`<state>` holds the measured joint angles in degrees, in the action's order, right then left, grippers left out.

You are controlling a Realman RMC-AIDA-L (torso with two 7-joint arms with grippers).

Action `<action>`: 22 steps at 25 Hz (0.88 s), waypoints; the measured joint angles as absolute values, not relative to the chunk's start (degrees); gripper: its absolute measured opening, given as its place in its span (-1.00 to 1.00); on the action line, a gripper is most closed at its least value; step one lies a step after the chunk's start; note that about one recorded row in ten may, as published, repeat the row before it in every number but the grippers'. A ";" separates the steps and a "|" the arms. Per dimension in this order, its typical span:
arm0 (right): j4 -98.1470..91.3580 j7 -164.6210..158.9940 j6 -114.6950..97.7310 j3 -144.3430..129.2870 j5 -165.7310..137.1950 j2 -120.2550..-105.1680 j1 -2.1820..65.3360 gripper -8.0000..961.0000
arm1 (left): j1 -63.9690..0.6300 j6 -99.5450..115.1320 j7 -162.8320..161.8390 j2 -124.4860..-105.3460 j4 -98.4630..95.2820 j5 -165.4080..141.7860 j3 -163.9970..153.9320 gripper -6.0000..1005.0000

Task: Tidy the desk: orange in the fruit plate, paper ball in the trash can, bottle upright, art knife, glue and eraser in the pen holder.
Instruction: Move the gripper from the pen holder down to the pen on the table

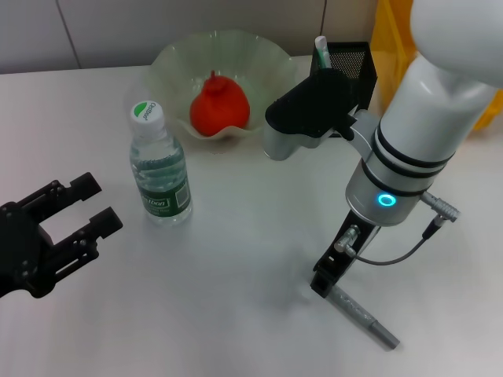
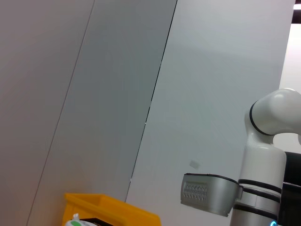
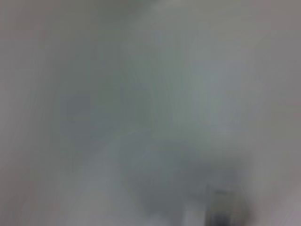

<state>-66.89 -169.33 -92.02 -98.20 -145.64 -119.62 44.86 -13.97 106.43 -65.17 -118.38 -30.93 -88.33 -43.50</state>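
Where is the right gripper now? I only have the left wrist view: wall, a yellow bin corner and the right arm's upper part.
Observer: The right gripper is down at the table, at one end of a grey pen-shaped tool that lies flat.
Operator: Is the bottle standing?
Observer: Yes. The bottle stands upright, cap up, between the fruit plate behind it and the open left gripper nearer the robot.
Operator: And the orange?
Observer: The orange lies inside the fruit plate.
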 joint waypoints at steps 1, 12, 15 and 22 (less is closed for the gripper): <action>-66.89 -169.34 -92.02 -98.31 -145.77 -119.61 44.82 -0.05 | -13.97 106.43 -64.67 -118.37 -30.25 -88.31 -43.51 0.26; -66.89 -169.36 -91.48 -99.97 -146.16 -119.61 44.88 -0.08 | -14.26 106.43 -63.72 -118.21 -29.20 -88.31 -43.51 0.26; -66.89 -169.37 -91.41 -100.10 -146.16 -119.61 44.90 -0.14 | -14.22 106.43 -63.72 -118.21 -29.19 -88.28 -43.50 0.26; -66.89 -169.37 -91.39 -100.30 -146.17 -119.61 45.01 -0.25 | -14.22 106.43 -63.72 -118.21 -29.10 -88.23 -43.51 0.26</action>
<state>-66.89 -169.37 -91.39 -100.30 -146.17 -119.61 45.01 -14.22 106.43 -63.72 -118.21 -29.10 -88.23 -43.51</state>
